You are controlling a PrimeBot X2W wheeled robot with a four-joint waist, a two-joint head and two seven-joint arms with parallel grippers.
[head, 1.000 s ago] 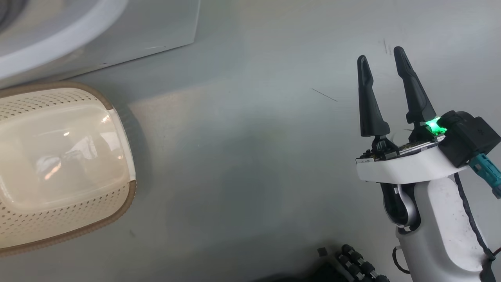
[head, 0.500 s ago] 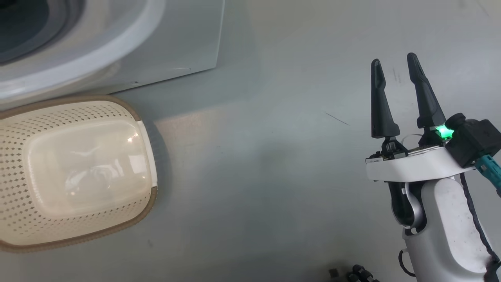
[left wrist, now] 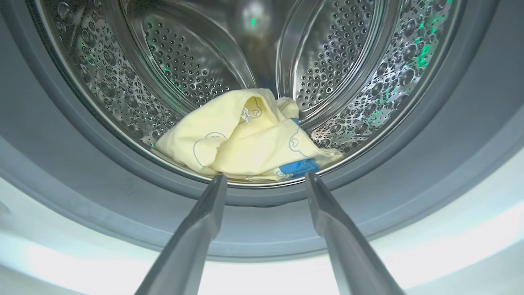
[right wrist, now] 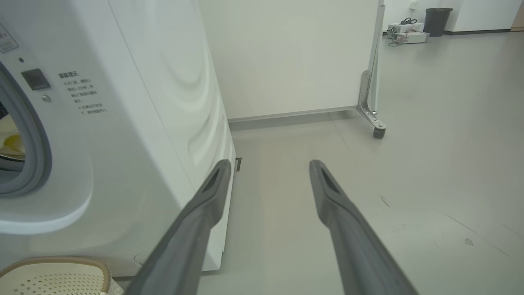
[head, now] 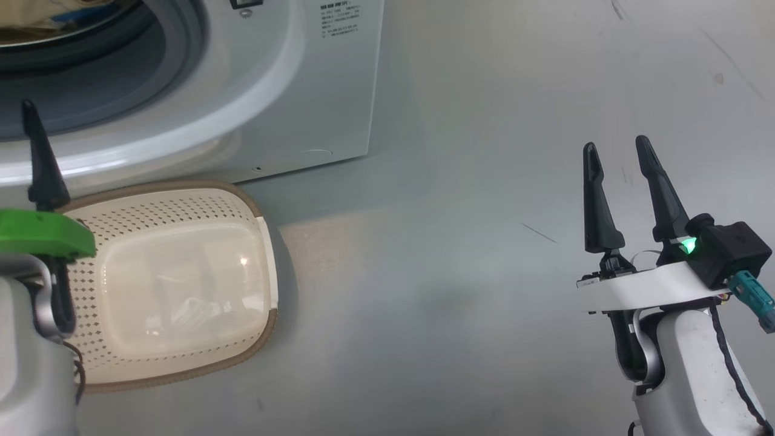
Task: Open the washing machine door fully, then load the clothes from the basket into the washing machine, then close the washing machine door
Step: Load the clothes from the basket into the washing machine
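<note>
The washing machine (head: 315, 91) stands at the upper left with its porthole uncovered; the washing machine door is out of view. In the left wrist view the clothes (left wrist: 245, 139), a cream-yellow garment with blue trim, lie crumpled at the front of the steel drum (left wrist: 184, 61). My left gripper (left wrist: 265, 179) is open just outside the grey gasket (left wrist: 61, 155), apart from the garment. One of its fingers (head: 37, 157) rises at the head view's left edge. The basket (head: 181, 206) sits on the floor below the porthole, with nothing inside. My right gripper (head: 617, 154) hangs open over bare floor.
In the right wrist view the machine's side (right wrist: 176, 102) is to the left of my right gripper (right wrist: 268, 164). A white partition panel on a caster (right wrist: 378, 132) stands behind. A dark bin (right wrist: 437, 20) is far off. The basket's corner (right wrist: 53, 278) shows at the bottom left.
The head camera has swung up and to the left, bringing the porthole and my left gripper into the picture. Both grippers stay open.
</note>
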